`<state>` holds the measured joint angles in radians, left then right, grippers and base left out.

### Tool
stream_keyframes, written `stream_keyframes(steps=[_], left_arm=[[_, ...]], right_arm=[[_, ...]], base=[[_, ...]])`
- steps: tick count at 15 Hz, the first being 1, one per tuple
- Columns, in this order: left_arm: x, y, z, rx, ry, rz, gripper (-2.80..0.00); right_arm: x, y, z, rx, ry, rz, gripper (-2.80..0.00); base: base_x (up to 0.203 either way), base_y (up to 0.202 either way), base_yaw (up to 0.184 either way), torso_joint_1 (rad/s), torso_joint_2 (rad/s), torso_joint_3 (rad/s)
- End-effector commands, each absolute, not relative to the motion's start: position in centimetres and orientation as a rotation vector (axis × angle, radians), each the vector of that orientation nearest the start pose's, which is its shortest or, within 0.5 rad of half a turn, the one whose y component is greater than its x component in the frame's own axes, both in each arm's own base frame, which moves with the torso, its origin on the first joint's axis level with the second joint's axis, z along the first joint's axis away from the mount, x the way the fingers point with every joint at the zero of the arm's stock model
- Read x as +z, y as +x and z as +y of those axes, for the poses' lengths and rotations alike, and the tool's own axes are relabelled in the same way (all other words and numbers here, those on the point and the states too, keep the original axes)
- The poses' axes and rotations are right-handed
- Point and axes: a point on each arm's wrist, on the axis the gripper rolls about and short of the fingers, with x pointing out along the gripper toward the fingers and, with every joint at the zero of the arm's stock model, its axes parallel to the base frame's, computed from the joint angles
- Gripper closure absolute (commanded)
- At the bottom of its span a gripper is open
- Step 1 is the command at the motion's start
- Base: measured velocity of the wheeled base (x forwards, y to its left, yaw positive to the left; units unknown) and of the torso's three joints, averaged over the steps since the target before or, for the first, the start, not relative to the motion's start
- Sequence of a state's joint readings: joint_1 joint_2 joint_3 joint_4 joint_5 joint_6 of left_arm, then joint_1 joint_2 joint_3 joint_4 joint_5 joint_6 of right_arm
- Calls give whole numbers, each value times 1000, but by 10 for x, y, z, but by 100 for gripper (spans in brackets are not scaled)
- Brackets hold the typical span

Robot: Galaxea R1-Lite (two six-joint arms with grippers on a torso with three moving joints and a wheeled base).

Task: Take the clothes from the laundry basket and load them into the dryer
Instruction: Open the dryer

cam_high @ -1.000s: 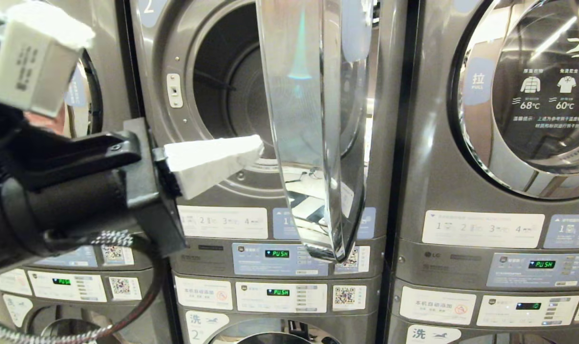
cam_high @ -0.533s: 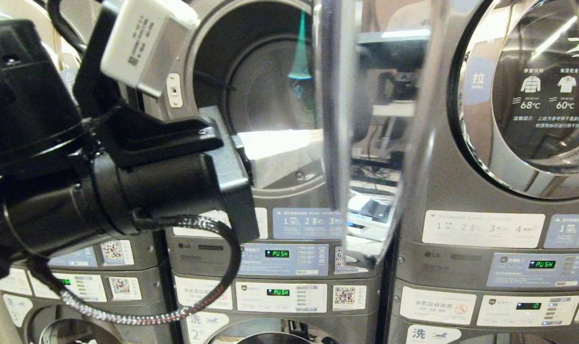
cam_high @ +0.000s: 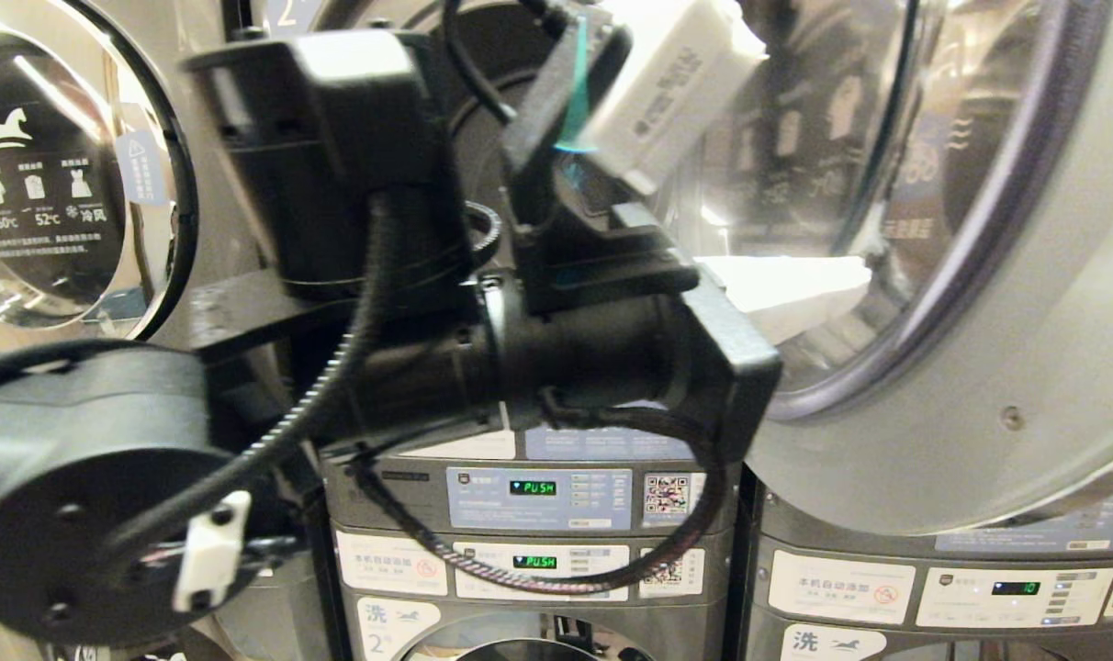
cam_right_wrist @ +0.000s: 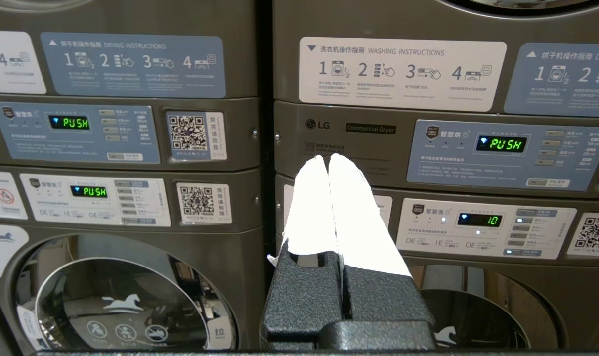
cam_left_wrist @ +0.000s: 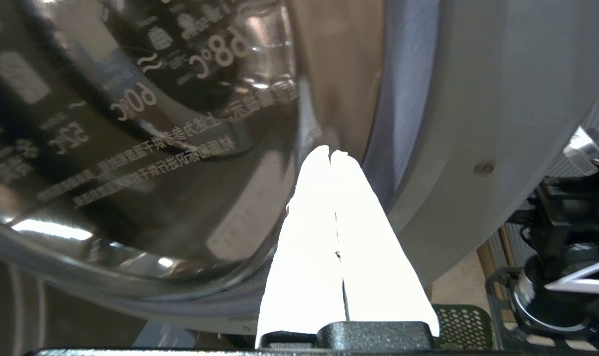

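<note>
Clearly the step in hand is opening up the dryer rather than moving laundry: the left gripper (cam_high: 855, 277) reaches across the front of the machine with its white fingers (cam_left_wrist: 319, 237) pressed flat together, holding nothing, and their tips touch the inner face of the dryer door (cam_high: 933, 413) near where the glass meets the grey rim. The door stands swung out to the robot's right, in front of the neighbouring machine. To do this well, the push should, I judge, stay on the solid rim rather than the curved glass, where closed tips could skid, and should follow the door's arc round the hinge until it stands wide enough not to drift back across the opening. The arm then needs to pull clear, since it blocks most of the head camera's sight of the drum (cam_high: 483, 165). Only a dark sliver of that drum shows, and no fabric is visible in it. Neither the clothes nor the laundry basket appears for certain; a green perforated surface (cam_left_wrist: 457, 321) low in the left wrist view may be the basket, but I cannot tell. The right gripper (cam_right_wrist: 328, 159) hangs parked lower down, fingers closed and empty, facing the control panels (cam_right_wrist: 477, 143).
</note>
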<state>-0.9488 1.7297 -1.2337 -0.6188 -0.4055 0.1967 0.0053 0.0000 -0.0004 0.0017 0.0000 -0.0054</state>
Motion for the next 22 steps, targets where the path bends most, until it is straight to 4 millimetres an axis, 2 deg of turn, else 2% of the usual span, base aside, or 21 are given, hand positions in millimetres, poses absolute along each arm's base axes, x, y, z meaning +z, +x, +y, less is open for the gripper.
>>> stream_keyframes(steps=[1,3,5,6,7,9,10,12,13,15,17,18,20,22], left_arm=[[267,205,-312,-1356,145,-216,0],[259,218,-324,-1323,129,-283,0],[259,240,-312,-1247,118,-319,0],[261,253,-301,-1201,121,-325,0],[263,266,-285,-1150,127,-325,0],[268,291,-241,-1028,131,-309,0],[269,299,-213,-959,120,-279,0],[259,301,-154,-825,95,-189,0],[250,296,-126,-757,85,-137,0],[225,274,-80,-643,58,-21,0],[195,239,-45,-545,27,94,0],[178,218,-34,-512,13,155,0],[140,162,-16,-441,-16,270,0],[121,114,-5,-349,-30,296,0]], right_arm=[[75,-23,0,6,-6,2,0],[75,-23,0,6,-6,2,0],[75,-23,0,6,-5,2,0],[75,-23,0,6,-6,2,0],[75,-23,0,6,-6,2,0],[75,-23,0,6,-5,2,0],[75,-23,0,6,-3,2,0],[75,-23,0,6,-5,2,0],[75,-23,0,6,-5,2,0],[75,-23,0,6,-2,2,0],[75,-23,0,6,0,2,0],[75,-23,0,6,0,2,0],[75,-23,0,6,-2,2,0],[75,-23,0,6,0,2,0]], base=[[0,0,0,0,0,0],[0,0,0,0,0,0],[0,0,0,0,0,0],[0,0,0,0,0,0],[0,0,0,0,0,0],[0,0,0,0,0,0],[0,0,0,0,0,0],[0,0,0,0,0,0],[0,0,0,0,0,0],[0,0,0,0,0,0],[0,0,0,0,0,0],[0,0,0,0,0,0],[0,0,0,0,0,0],[0,0,0,0,0,0]])
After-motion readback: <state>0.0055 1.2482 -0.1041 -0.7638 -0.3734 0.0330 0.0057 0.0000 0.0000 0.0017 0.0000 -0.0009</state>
